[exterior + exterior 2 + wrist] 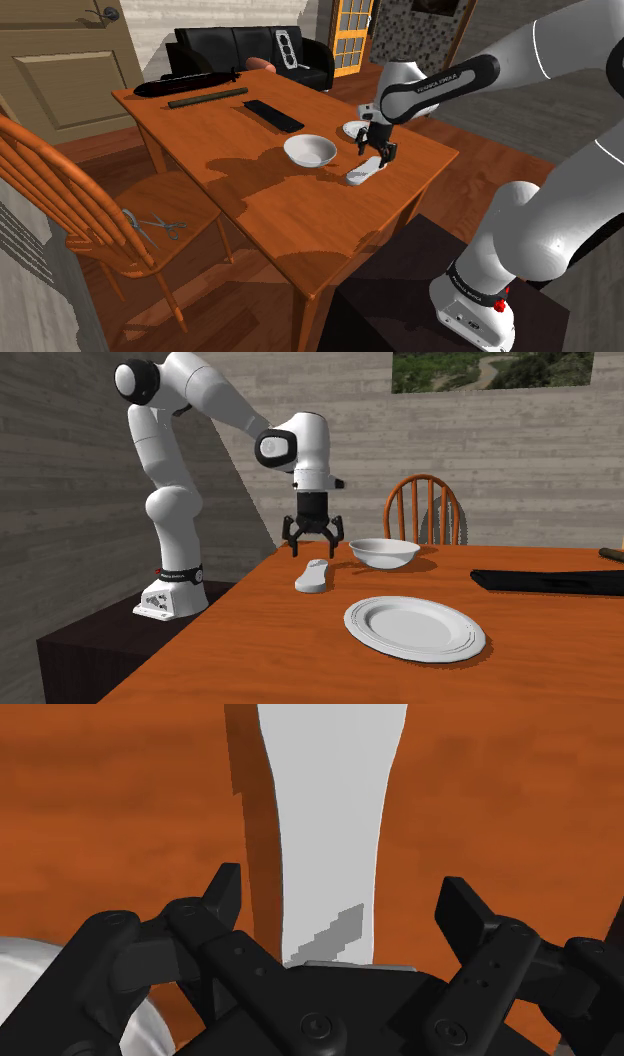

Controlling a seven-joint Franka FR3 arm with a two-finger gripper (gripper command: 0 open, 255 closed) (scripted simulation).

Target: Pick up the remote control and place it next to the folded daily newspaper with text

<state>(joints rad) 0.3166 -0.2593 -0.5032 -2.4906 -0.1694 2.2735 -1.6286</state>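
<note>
**Pincer (340, 894) wide open above the white remote**

Largest before me is the orange-brown wooden desk (280, 210), which carries all but two of the things told below. A wooden chair (60, 190) of the same colour stands at its side, on the shoulder view's left.

Toward the desk's far end lies the folded newspaper (273, 115), drawn as a flat black slab. It is well apart from where I hang.

Nearer to me sit a white plate (414, 626) and a white bowl (384, 552), apart from each other.

The remote (330, 824), plain white, lies flat on the desk near the corner closest to my stand. It is just beside the bowl and not touching it.

I hang straight over the remote with my black fingers (225, 894) spread to either side of it. Neither one touches it, so it is not held.

Smallest is a pair of scissors (155, 226), lying on the chair's seat.
</note>
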